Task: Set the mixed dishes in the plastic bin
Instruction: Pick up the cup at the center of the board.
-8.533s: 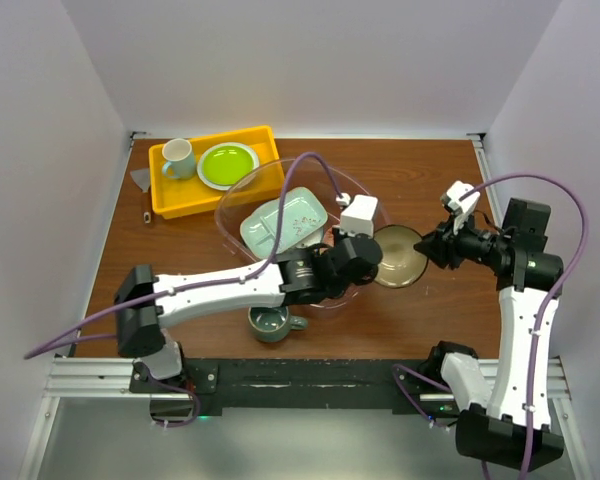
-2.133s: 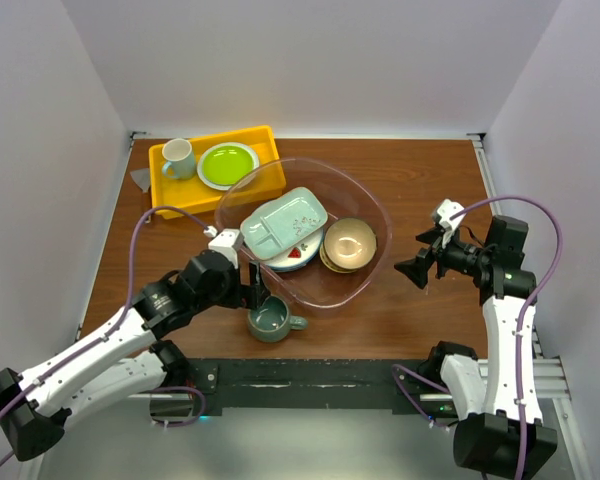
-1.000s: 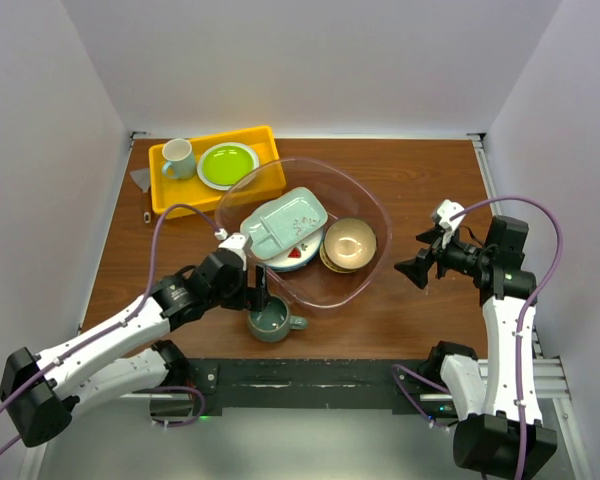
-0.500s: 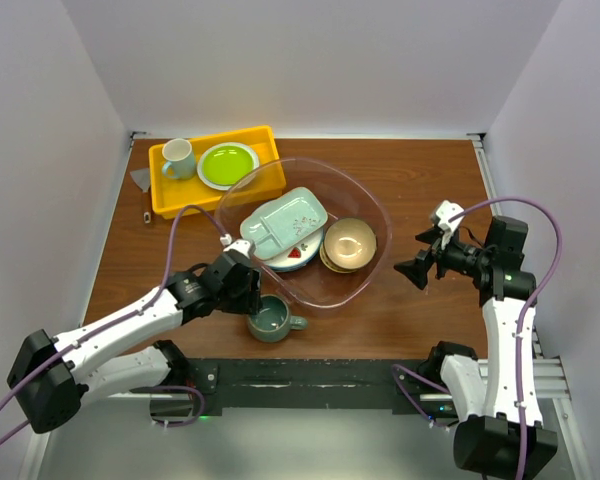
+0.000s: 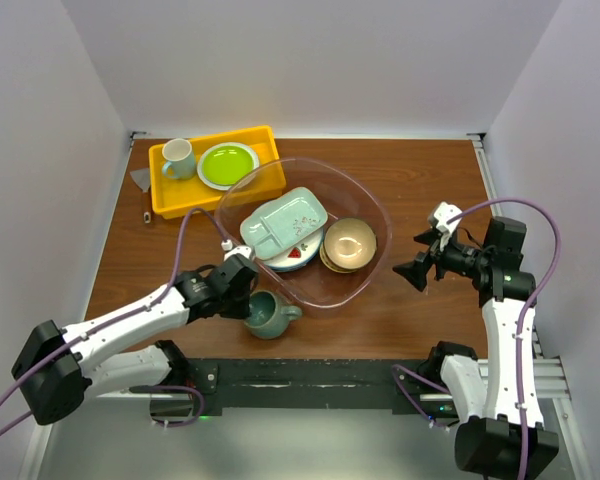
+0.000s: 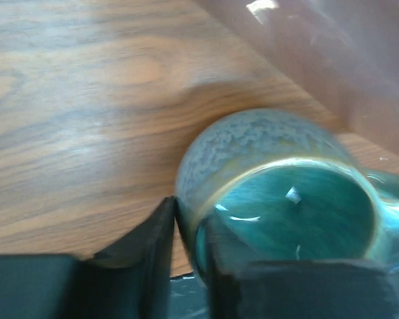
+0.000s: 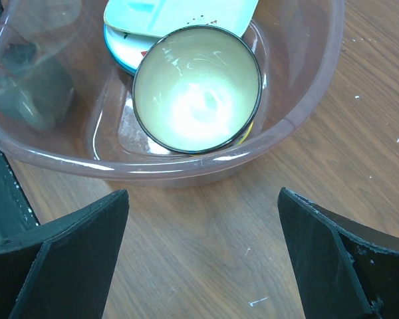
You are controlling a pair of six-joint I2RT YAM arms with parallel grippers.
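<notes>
Left claw point(image 6: 186, 218) pinches the rim wall of the grey-green mug point(image 6: 286, 199) — which sits on the worktop point(image 5: 430, 180), just beside the plastic bin point(image 7: 153, 174)'s near edge. Right claw point(image 7: 203, 229) gapes wide over open worktop, right of the bin.

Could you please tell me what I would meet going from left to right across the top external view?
From the left: pale mug with a green band → lime-green plate → grey-green mug → yellow-inside bowl → right gripper.

The top view looks down from high above the near edge over the whole brown wooden table point(image 5: 420, 170). The left wrist view hugs the grey-green glazed mug point(image 6: 272, 199). The right wrist view faces the clear pinkish plastic bin point(image 7: 299, 126). The top view shares both.
</notes>
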